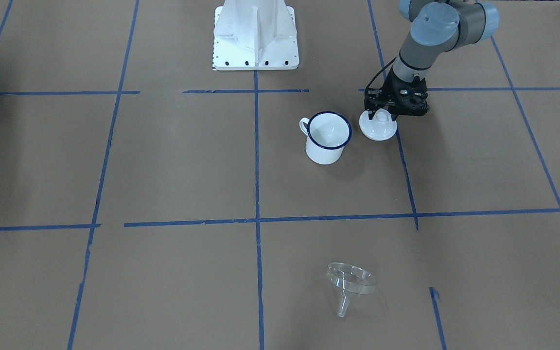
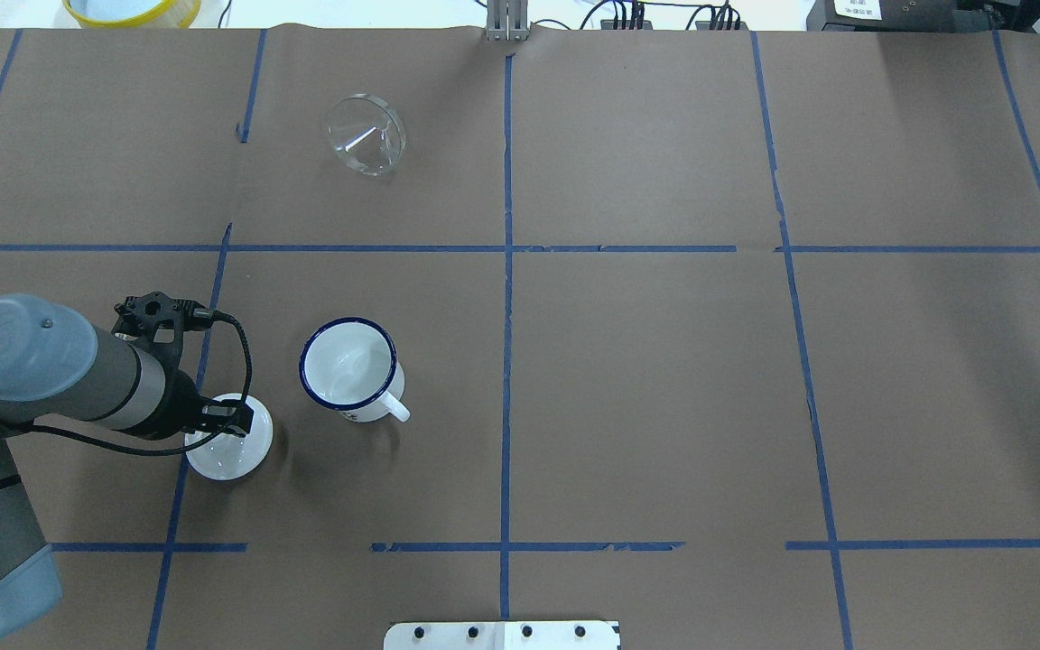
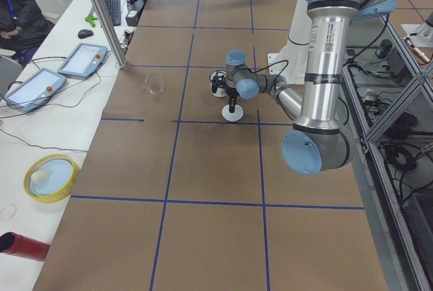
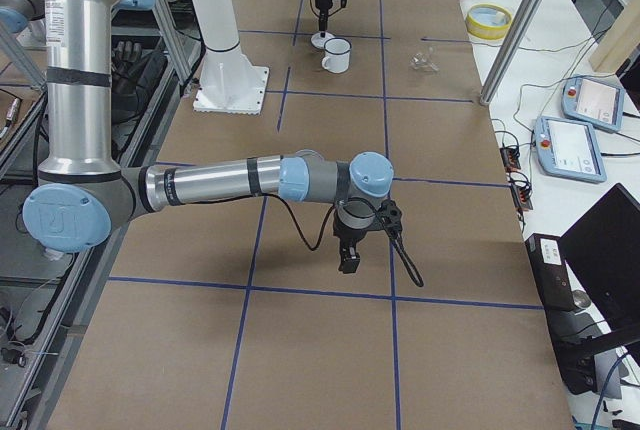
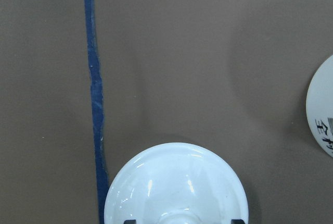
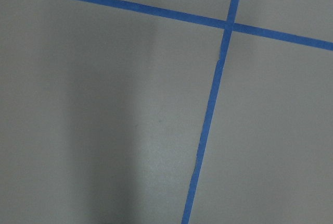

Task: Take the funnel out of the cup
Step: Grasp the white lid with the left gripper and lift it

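The clear plastic funnel [image 1: 350, 282] lies well apart from the white enamel cup [image 1: 326, 150]; we should close our left gripper [image 1: 381, 115], spread astride the white domed lid [image 1: 377, 131], on its knob.

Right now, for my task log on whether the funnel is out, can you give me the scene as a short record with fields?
funnel: lying on its side on the table, far from the cup
cup: upright, nothing in it
lid: white, domed, beside the cup
left end effector: down over the lid, fingers open either side of its knob
right end effector: over bare table, away from everything; open or shut unclear
task state: funnel already out of the cup
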